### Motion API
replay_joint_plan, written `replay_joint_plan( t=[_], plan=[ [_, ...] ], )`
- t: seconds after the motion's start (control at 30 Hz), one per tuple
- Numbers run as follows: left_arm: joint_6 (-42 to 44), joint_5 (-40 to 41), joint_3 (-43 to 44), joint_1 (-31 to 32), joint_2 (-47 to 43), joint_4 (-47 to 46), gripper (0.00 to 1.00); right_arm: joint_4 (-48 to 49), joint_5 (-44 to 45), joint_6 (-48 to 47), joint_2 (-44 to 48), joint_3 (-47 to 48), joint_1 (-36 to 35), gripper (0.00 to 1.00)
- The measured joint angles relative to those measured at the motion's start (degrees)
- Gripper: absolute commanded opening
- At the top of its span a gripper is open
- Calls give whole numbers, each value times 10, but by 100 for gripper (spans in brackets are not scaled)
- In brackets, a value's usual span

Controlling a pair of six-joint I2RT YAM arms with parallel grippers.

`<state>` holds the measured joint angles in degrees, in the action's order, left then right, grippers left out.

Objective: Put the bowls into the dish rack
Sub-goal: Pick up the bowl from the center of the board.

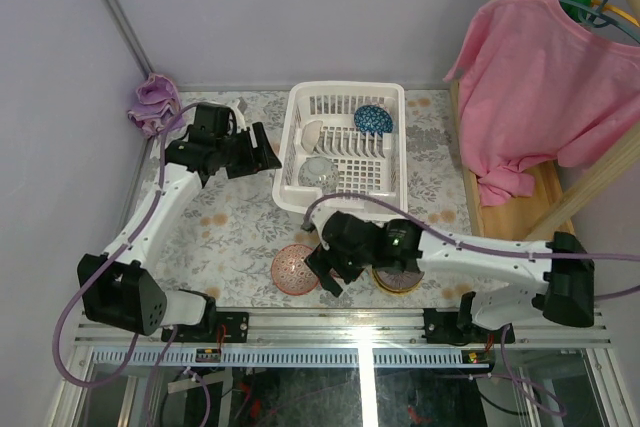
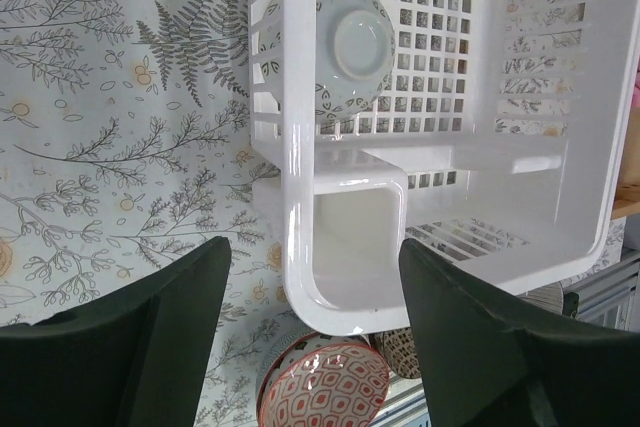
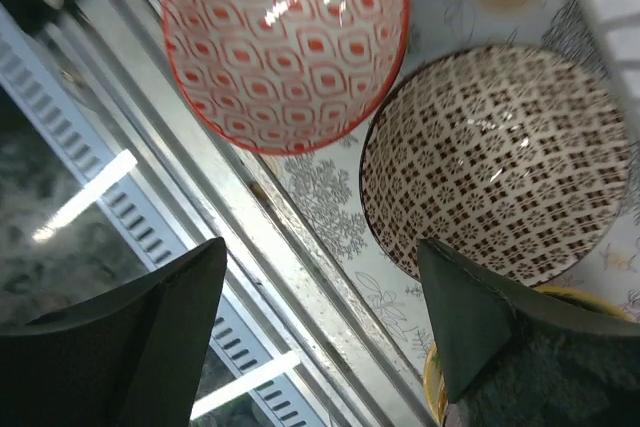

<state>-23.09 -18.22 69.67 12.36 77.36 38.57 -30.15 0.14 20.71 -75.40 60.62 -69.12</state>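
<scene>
Bowls first, from the top view. Three are already in the dish rack (image 1: 293, 162): a blue bowl (image 1: 372, 119), a whitish bowl (image 1: 312, 133) and a pale bowl (image 1: 318, 172). A red bowl (image 1: 293, 269) and a patterned bowl (image 1: 397, 280) wait on the table (image 1: 230, 232), at its near edge, just in front of the rack. The right gripper (image 1: 325, 272) hangs between those two, and the left gripper (image 1: 262, 152) sits off the rack's left side.

Over to the left wrist: fingers (image 2: 170, 327) spread, nothing in them, the rack's near corner right below. The pale bowl (image 2: 350, 42) lies upside down inside. That arm is best held out of the loading lane.

Right wrist now: jaws wide apart and empty, with the red bowl (image 3: 285, 37) and the patterned bowl (image 3: 500, 162) almost touching beneath. A yellow rim shows at the bottom edge, and I can't tell whether it's another bowl.

The red one looks like the pick. Put one finger inside the rim and one outside, on the side away from its neighbour, so closing doesn't knock the patterned bowl. The glaze looks slick, I'd judge, so grip firmly. Lift above the rack wall, then tip the bowl on edge into a free slot between the tines.
</scene>
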Motion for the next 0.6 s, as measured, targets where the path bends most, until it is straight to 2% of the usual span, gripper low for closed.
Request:
replay_joint_plan(
  t=[0.13, 0.4, 0.53, 0.6],
  plan=[
    [0, 6, 0, 0, -18, 14, 68, -1, 30, -11, -41, -29, -29, 81],
    [0, 17, 0, 0, -23, 27, 69, 47, 52, -49, -101, -30, -28, 66],
    [0, 18, 0, 0, -23, 29, 69, 58, 45, -66, -134, -30, -29, 49],
    [0, 19, 0, 0, -23, 30, 68, 64, 41, -72, -145, -30, -29, 35]
  ],
)
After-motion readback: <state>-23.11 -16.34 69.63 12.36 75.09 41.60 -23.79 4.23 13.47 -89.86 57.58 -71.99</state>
